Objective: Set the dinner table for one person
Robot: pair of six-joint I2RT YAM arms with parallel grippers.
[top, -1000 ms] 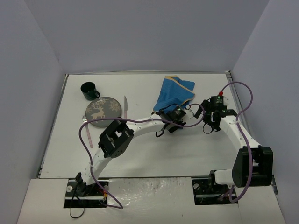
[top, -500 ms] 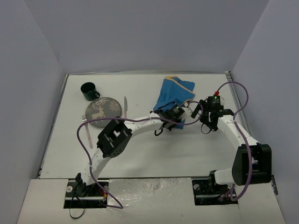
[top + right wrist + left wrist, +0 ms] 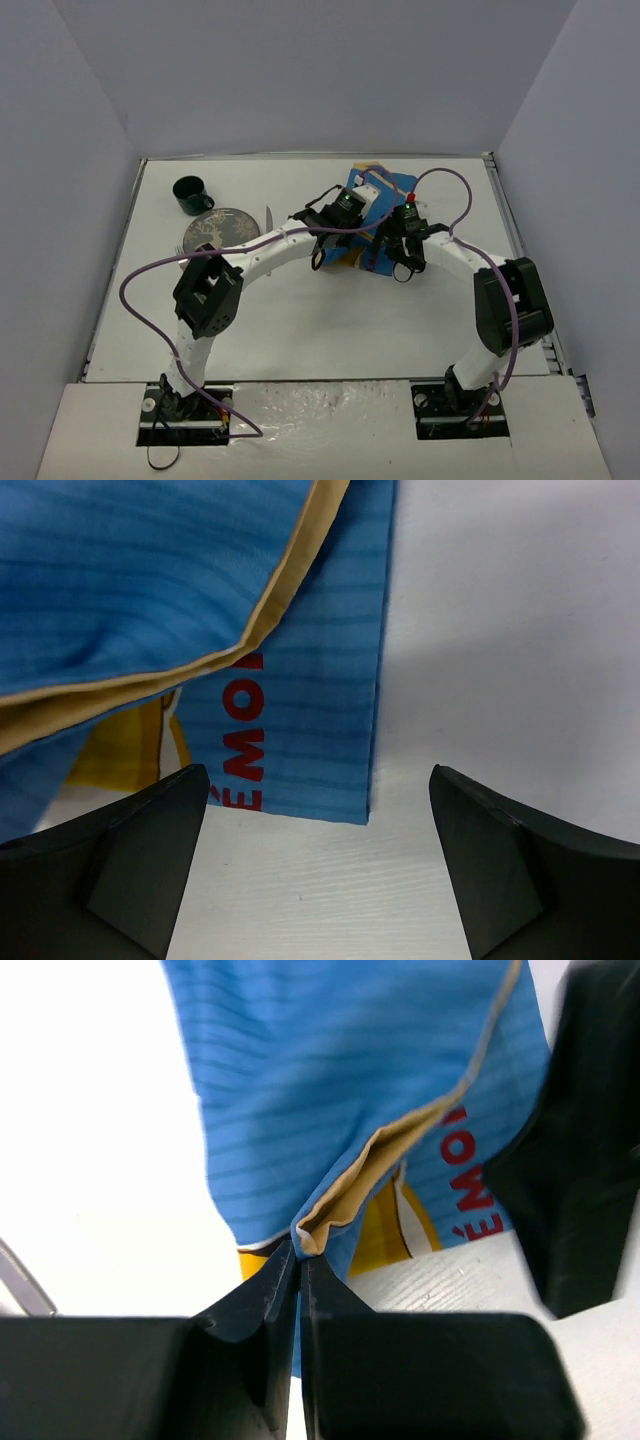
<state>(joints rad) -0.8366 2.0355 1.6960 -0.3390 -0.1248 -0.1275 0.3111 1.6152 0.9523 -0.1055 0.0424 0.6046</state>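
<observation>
The blue cartoon-printed placemat (image 3: 393, 184) lies crumpled at the back middle of the white dinner table (image 3: 330, 330). My left gripper (image 3: 340, 232) is shut on a raised fold of the placemat's tan-edged rim (image 3: 345, 1195); in the left wrist view its jaws (image 3: 300, 1260) are pinched together on the cloth. My right gripper (image 3: 405, 262) is open and empty, low over the placemat's near corner (image 3: 345, 780), its fingers (image 3: 145, 855) either side of that corner in the right wrist view (image 3: 320, 880).
A grey plate with a deer print (image 3: 225, 228) sits at the left, a dark green mug (image 3: 192, 193) behind it, a knife (image 3: 268, 215) right of it and a fork (image 3: 181, 250) at its left, partly hidden by my left arm. Purple cables loop over both arms.
Both arms moved left and away from me onto the placemat. My left gripper has closed on a fold of the cloth, and the placemat has bunched up and shifted.
</observation>
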